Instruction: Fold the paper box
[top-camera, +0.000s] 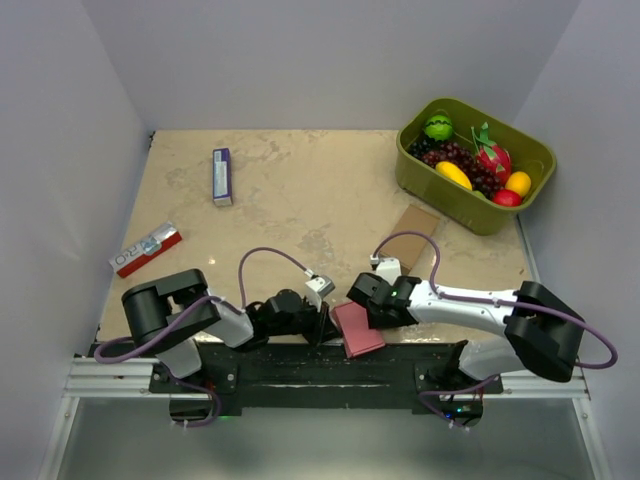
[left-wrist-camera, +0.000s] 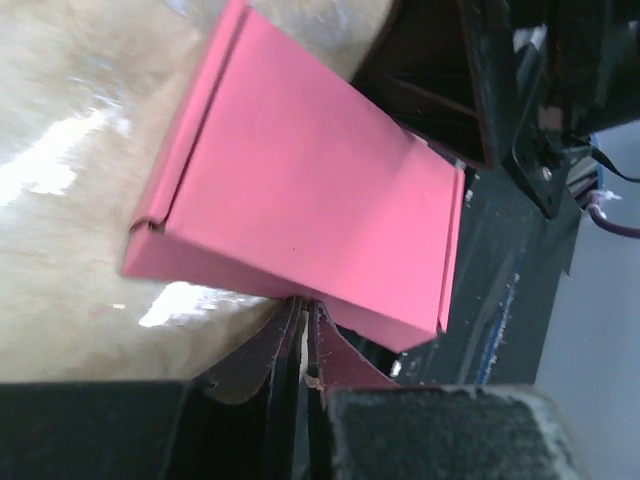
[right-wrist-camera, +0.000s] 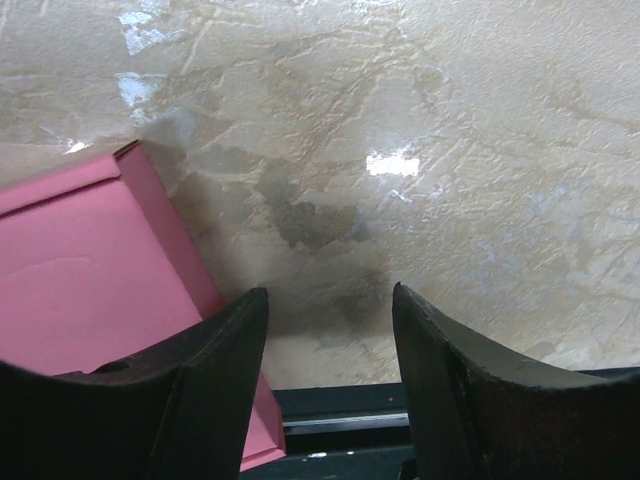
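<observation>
The paper box (top-camera: 358, 330) lies at the near edge of the bench (top-camera: 300, 200), about midway between the two arms. Its near corner seems to reach out over the black rail (top-camera: 300, 365). It looks already closed into a flat packet, with a flap folded down along one long side.

The left tool (top-camera: 322, 322) has its fingers pressed almost together, the tips against the side edge of the box. Whether thin card is between them, I cannot tell. The right tool (top-camera: 368, 300) is spread and holds nothing. One of its fingers is over the edge of the box and the other is over bare bench.

I judge the step in hand is to press the last flap home. To do this well, the left tool should only steady the edge and not crush the thin card. The right tool should come down flat on the top and push toward the crease. It is better to move the box fully onto the bench first, because the overhang gives no support.
</observation>
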